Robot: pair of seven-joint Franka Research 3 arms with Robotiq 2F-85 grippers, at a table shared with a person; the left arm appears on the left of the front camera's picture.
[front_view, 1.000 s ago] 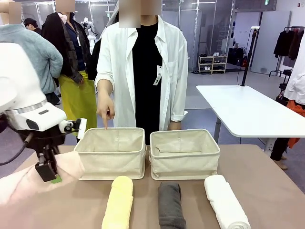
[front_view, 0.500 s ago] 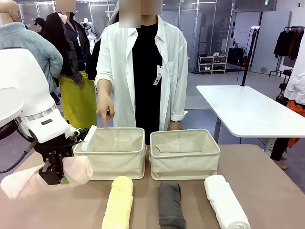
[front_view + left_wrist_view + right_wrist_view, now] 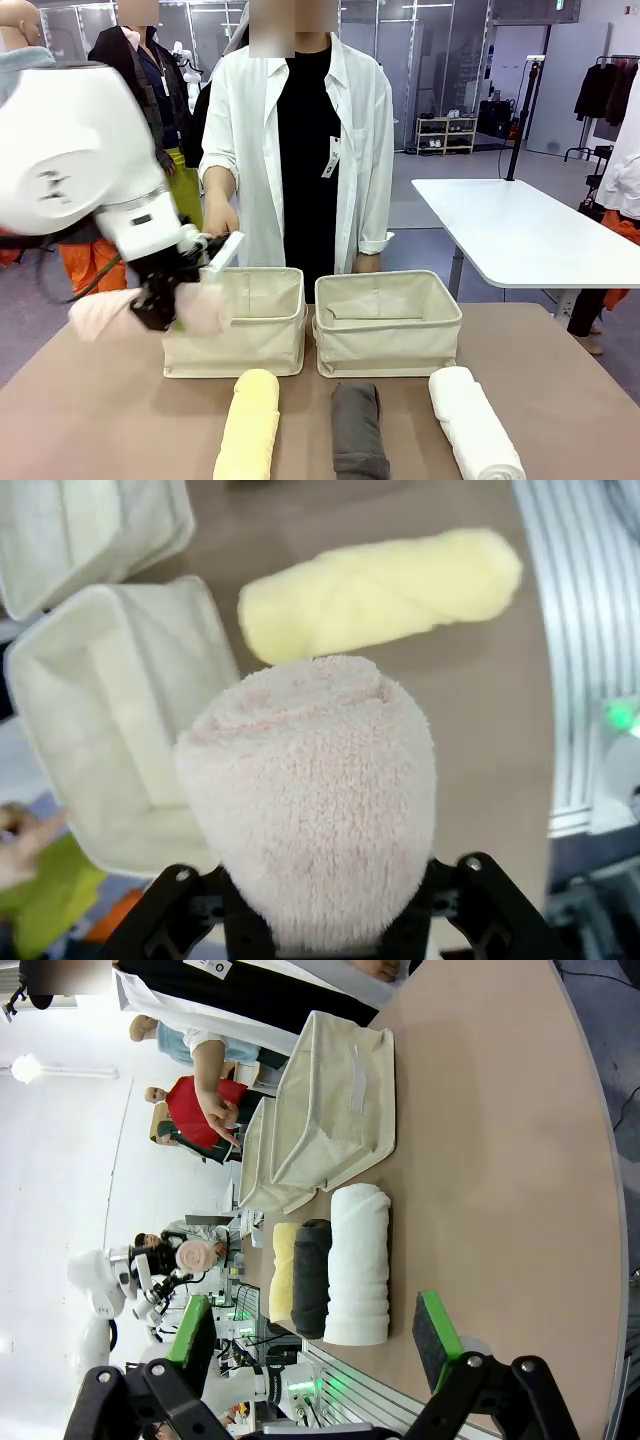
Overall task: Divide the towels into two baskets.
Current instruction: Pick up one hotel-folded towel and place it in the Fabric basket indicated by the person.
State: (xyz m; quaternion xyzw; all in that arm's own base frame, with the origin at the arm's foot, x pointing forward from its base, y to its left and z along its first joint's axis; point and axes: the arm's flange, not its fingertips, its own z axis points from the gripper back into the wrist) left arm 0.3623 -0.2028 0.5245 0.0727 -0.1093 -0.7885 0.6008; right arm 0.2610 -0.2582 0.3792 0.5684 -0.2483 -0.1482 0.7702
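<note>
My left gripper (image 3: 160, 306) is shut on the pale pink towel (image 3: 205, 308), holding it in the air at the left basket's (image 3: 240, 335) left rim. In the left wrist view the pink towel's rolled end (image 3: 315, 800) sits between the fingers, over the left basket (image 3: 110, 710) and the yellow towel (image 3: 380, 590). The yellow towel (image 3: 248, 425), the dark grey towel (image 3: 358, 432) and the white towel (image 3: 475, 425) lie side by side on the table in front of the baskets. The right basket (image 3: 387, 325) stands beside the left one. My right gripper (image 3: 315, 1330) is open and holds nothing.
A person in a white shirt stands behind the baskets, one hand (image 3: 218, 215) lowered over the left basket's far side. The brown table (image 3: 560, 400) has free room at the right. A white table (image 3: 520, 235) stands farther back on the right.
My left arm has lifted the pink towel off the table's left side and carried it up and to the right, to the left basket's rim. The other towels have not moved.
</note>
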